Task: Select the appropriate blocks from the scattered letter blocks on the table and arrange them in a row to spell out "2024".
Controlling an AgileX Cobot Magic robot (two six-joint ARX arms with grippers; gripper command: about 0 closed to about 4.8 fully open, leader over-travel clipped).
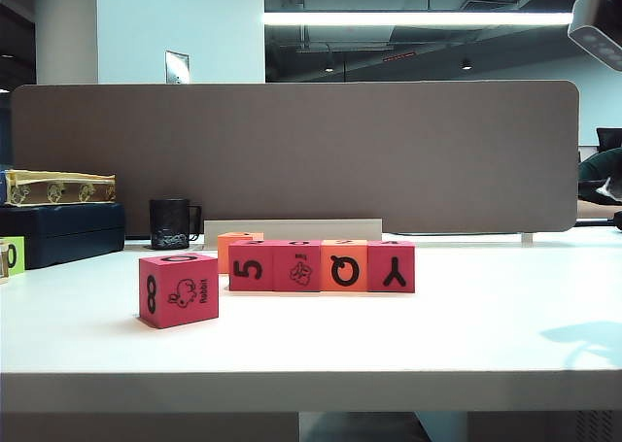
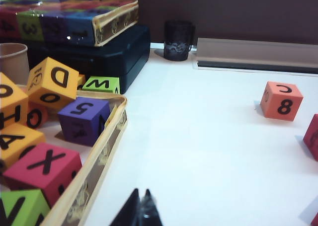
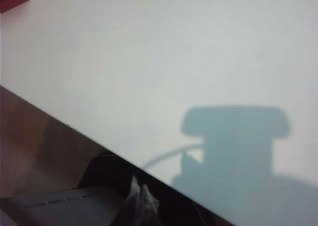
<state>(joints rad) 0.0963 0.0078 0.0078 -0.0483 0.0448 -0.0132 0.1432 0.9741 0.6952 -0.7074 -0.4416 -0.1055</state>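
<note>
Row of blocks: four foam cubes touching side by side at centre of the exterior view on the table [image 1: 408,335]: pink 5 block [image 1: 251,265], pink drawing block [image 1: 297,265], orange Q block [image 1: 344,265], pink Y block [image 1: 392,266].
Hidden: orange 8 block [image 2: 281,101] sits behind the row, mostly covered there.
Rabbit block [image 1: 179,289]: matte pink cube, alone, lower left of the row.
Tray of blocks [image 2: 94,162]: cut off at the frame's left.
Black mug [image 1: 172,222]: by the grey partition.
Left gripper [image 2: 139,211]: tips pressed together, holding nothing, above bare tabletop.
Right gripper [image 3: 139,202]: tips together, holding nothing, at the table's edge.
</note>
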